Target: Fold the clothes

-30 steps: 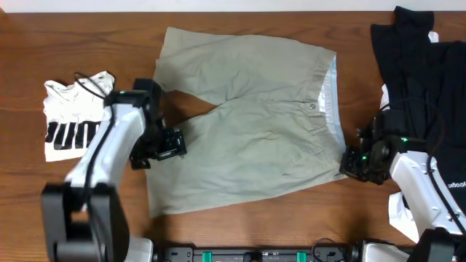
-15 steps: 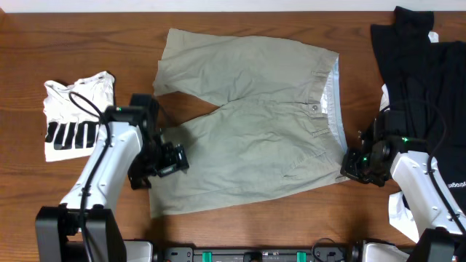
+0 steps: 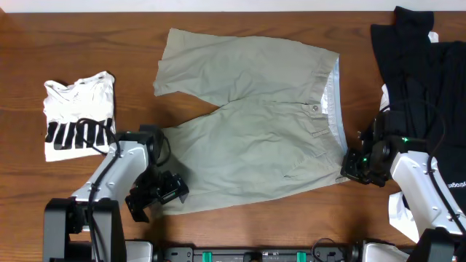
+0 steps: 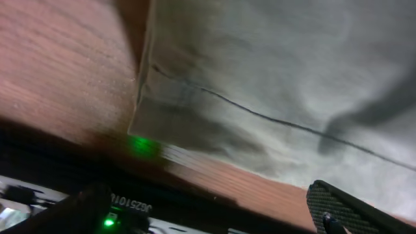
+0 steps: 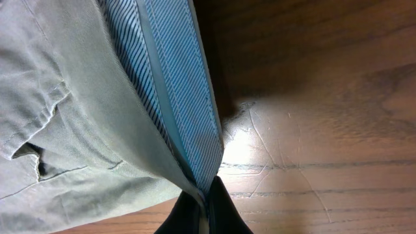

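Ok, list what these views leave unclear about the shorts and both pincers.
- Overhead: the left pincer covers the lower-left hem corner of the shorts; contact there is hidden.
- Left wrist: blurred; both fingers show only in part, cut by the frame edge.
- Right wrist: the right pincer is cut by the bottom edge; its depth of bite on the waistband is hidden.
- Overhead: the black garments run off the right edge.

The shorts are matt, finely woven khaki cloth with striped lining, on a smooth, glossy wood table
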Robot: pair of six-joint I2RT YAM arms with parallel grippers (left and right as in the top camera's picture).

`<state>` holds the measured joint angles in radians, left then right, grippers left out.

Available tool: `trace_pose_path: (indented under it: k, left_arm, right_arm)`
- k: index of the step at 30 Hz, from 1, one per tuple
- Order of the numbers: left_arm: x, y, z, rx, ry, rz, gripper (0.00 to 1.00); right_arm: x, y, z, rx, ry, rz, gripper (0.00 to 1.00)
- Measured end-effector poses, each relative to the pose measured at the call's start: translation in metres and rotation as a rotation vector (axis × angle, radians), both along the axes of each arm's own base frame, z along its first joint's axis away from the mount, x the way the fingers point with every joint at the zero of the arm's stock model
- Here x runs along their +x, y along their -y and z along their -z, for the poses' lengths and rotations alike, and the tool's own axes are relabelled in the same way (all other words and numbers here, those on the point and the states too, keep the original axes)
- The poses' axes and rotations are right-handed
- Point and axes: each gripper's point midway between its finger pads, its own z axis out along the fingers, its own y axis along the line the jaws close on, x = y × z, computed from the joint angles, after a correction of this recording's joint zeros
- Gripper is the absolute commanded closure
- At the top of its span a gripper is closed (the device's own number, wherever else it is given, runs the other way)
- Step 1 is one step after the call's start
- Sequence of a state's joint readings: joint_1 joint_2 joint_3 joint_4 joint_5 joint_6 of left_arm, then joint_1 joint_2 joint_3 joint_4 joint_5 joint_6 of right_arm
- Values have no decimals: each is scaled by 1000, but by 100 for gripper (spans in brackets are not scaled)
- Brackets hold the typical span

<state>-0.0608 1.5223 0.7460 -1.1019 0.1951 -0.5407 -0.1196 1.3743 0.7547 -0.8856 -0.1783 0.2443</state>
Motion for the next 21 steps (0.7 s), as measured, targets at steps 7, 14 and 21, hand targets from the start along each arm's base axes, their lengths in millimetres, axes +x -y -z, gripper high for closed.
trace_pose_path:
  k: [7, 14, 21]
  left_arm:
    - [4, 17, 9, -60, 19, -120, 2]
    - [-7, 30, 26, -108, 5, -227, 2]
    - [3, 37, 30, -148, 47, -257, 1]
  right_arm:
    - [0, 0, 0, 0, 0, -1, 99]
    - [-1, 0, 0, 0, -3, -4, 99]
    - [-1, 0, 0, 0, -3, -7, 99]
